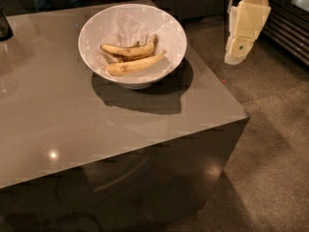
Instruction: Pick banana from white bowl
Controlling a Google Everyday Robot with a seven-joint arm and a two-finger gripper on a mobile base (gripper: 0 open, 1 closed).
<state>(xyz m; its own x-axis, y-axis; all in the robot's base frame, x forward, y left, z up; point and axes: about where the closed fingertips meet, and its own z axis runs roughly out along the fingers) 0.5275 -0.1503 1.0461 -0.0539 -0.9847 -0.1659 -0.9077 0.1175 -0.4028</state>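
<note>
A large white bowl (pixel 159 25) stands on the grey table near its far right part. Two bananas lie inside it. The pale, fairly straight banana (pixel 136 65) lies at the front. A more curved banana (pixel 129 50) with dark streaks and a dark stem lies just behind it, touching it. My gripper (pixel 237 52) hangs off the table's right side, above the floor, to the right of the bowl and well apart from it. It holds nothing.
The grey table (pixel 96 124) has its right edge and front corner close to the arm. A dark object (pixel 4 25) stands at the table's far left. A dark slatted cabinet (pixel 289 23) is at the right behind the arm. Brown floor lies to the right.
</note>
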